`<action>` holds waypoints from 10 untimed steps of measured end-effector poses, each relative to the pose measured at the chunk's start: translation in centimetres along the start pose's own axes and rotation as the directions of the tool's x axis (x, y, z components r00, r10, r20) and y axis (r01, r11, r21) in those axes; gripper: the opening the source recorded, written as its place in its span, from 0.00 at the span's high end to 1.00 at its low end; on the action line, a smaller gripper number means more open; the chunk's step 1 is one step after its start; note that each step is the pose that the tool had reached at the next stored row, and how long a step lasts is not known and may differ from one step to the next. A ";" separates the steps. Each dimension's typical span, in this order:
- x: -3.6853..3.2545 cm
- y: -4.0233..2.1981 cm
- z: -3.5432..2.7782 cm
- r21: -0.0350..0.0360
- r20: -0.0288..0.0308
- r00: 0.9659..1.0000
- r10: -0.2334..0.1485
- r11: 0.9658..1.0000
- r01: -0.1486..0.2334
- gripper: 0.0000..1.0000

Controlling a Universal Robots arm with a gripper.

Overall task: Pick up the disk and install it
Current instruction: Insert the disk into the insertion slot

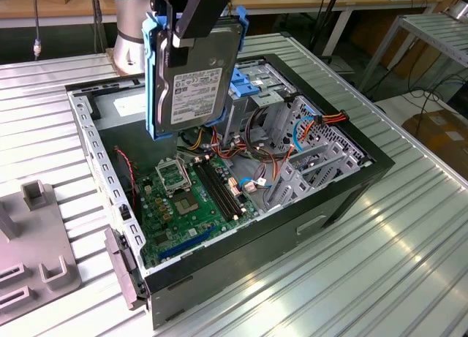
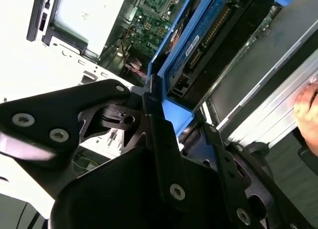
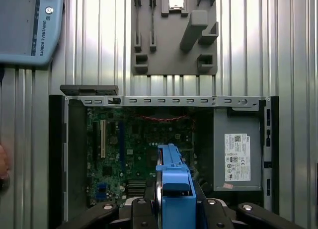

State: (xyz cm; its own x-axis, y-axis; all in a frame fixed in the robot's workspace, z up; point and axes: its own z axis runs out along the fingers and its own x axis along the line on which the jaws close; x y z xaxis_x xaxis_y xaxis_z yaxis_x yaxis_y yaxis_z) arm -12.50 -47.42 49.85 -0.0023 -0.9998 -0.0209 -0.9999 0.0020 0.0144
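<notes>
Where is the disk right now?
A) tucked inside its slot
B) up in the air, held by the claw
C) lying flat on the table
B: the claw grips the disk upright, above the open computer.

In the exterior view, the open computer case point(image 1: 292, 231) sits mid-frame on the bench point(image 1: 395, 256). The motherboard point(image 1: 186, 202) lies on its floor, with the drive cage point(image 1: 281, 114) toward its upper right. The disk point(image 1: 194, 88) hangs upright above the case at upper centre, in the pincer point(image 1: 183, 26). A fixture plate point(image 1: 33, 264) lies at lower left.
</notes>
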 end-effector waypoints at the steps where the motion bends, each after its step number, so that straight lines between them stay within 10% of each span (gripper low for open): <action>1: 0.09 -0.02 0.00 0.000 0.000 1.000 0.000 1.000 0.000 0.63; 10: 0.57 -0.14 -0.01 0.000 0.000 1.000 0.000 1.000 0.000 0.63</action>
State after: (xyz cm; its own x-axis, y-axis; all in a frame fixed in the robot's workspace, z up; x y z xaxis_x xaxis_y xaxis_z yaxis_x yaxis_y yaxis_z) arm -12.36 -47.99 49.84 -0.0023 -0.9998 -0.0208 -0.9999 0.0020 0.0144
